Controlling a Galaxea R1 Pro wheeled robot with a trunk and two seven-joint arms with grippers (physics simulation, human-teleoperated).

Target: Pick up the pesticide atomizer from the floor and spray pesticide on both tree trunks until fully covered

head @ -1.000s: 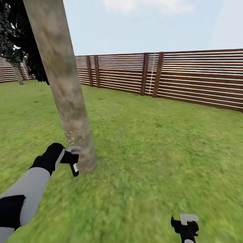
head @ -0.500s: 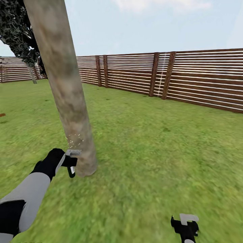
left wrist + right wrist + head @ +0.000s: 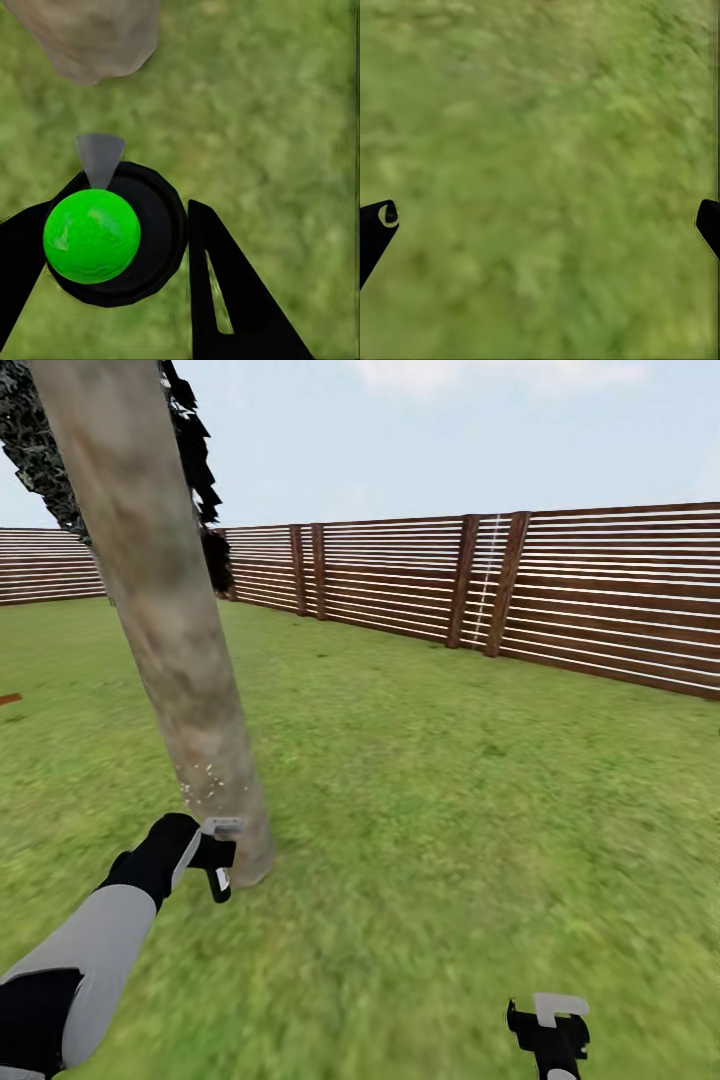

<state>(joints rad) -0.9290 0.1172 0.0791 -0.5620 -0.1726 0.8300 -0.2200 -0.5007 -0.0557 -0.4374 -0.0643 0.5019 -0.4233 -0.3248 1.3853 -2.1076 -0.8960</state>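
Observation:
One tree trunk (image 3: 170, 630), thick, pale and mottled, leans across the left of the head view, and its base (image 3: 90, 37) is close ahead of the left wrist camera. My left gripper (image 3: 218, 852) is shut on the pesticide atomizer (image 3: 220, 855), held low beside the trunk's base with its grey trigger head (image 3: 222, 826) toward the bark. White spray specks (image 3: 205, 780) dot the trunk just above it. In the left wrist view the atomizer (image 3: 112, 232) sits between the black fingers (image 3: 225, 300), nozzle (image 3: 100, 157) pointing at the trunk. My right gripper (image 3: 548, 1032) hangs open over grass (image 3: 544, 217).
Green lawn (image 3: 450, 810) stretches all around. A red-brown slatted fence (image 3: 560, 590) runs along the back and right. A dark narrow cypress-like tree (image 3: 195, 480) stands behind the trunk. A small reddish object (image 3: 8, 699) lies at the far left edge.
The head view has shifted, so the trunk now sits further left and hides the dark tree's stem. My left gripper stays by the trunk's base with the atomizer; spray specks now sit slightly lower on the bark.

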